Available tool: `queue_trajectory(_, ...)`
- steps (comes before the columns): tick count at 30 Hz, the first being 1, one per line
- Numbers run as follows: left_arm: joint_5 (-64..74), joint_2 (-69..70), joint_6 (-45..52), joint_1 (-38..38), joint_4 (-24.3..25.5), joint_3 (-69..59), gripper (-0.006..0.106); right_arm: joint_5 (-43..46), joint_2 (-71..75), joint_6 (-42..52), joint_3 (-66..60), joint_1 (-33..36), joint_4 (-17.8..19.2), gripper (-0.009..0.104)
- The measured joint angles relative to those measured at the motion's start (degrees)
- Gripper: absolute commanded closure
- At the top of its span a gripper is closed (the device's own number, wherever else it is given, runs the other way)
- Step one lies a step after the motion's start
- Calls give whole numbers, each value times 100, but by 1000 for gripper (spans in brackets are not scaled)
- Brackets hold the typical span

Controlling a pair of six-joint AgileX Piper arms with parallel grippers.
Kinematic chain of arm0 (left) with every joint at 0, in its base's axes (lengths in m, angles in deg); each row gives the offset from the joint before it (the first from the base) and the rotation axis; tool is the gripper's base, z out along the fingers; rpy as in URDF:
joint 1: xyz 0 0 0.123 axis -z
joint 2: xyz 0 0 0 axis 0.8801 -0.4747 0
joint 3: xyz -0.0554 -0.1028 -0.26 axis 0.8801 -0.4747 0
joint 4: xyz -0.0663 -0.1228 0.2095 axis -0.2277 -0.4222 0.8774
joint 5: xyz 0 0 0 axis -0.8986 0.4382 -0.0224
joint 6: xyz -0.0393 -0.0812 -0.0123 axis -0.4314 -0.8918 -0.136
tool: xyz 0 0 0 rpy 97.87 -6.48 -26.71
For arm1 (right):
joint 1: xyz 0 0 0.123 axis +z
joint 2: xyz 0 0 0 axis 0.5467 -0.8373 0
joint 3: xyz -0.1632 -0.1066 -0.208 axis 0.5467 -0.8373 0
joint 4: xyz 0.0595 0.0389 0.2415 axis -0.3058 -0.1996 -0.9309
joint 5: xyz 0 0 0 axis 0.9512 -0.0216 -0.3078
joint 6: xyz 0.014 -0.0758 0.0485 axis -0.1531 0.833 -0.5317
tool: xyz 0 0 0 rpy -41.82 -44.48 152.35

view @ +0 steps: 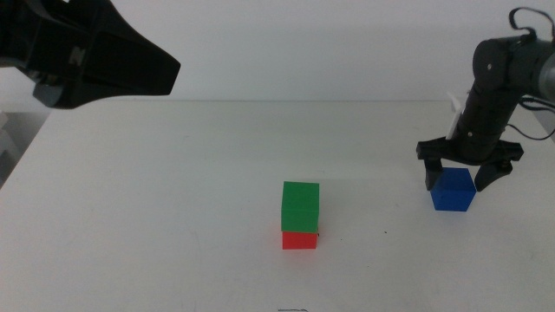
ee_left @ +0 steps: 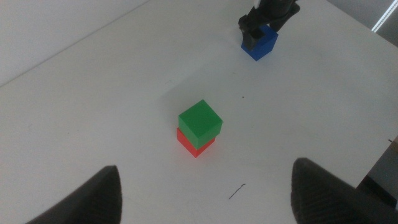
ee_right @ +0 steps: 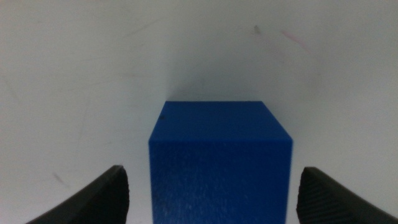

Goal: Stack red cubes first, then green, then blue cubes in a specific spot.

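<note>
The green cube (view: 300, 204) sits on the red cube (view: 299, 240) at the table's middle, and the stack covers its patch of white tabletop. The stack also shows in the left wrist view, green (ee_left: 200, 121) over red (ee_left: 194, 147). The blue cube (view: 453, 191) rests on the table to the right. My right gripper (view: 457, 180) is down over the blue cube (ee_right: 219, 155), open, one jaw on each side with a gap to each face. My left gripper (view: 130, 65) is open and empty, raised high at the far left.
A tiny dark speck (view: 388, 232) marks the white tabletop between the stack and the blue cube. A thin dark scratch (ee_left: 236, 191) lies on the table near the stack. The table's far edge (view: 286, 100) runs behind.
</note>
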Motion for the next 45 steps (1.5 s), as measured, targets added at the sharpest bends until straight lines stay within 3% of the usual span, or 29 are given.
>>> queue_trajectory(2,0,0,0,0,0,0,8,0,-87,-5,0,0,0,15)
queue_trajectory(4,0,0,0,0,0,0,8,0,-150,-49,0,0,0,28)
queue_trajectory(6,0,0,0,0,0,0,8,0,-184,-127,0,0,6,54)
queue_trajectory(8,0,0,0,0,5,0,8,0,-188,-172,0,0,21,88)
queue_trajectory(9,0,0,0,0,5,0,8,0,-176,-162,0,0,21,97)
queue_trajectory(18,0,-6,0,0,11,0,8,-600,1117,-99,-6,481,110,96)
queue_trajectory(26,0,-55,0,0,17,0,8,-746,2220,-1035,-6,1223,176,96)
queue_trajectory(30,0,-61,0,0,22,0,8,-757,2239,-1388,-23,1551,94,96)
queue_trajectory(38,0,-66,0,0,22,0,8,-779,1995,-1917,344,2568,794,96)
queue_trajectory(45,0,-66,0,0,22,0,8,-753,1207,-2157,1012,3166,673,96)
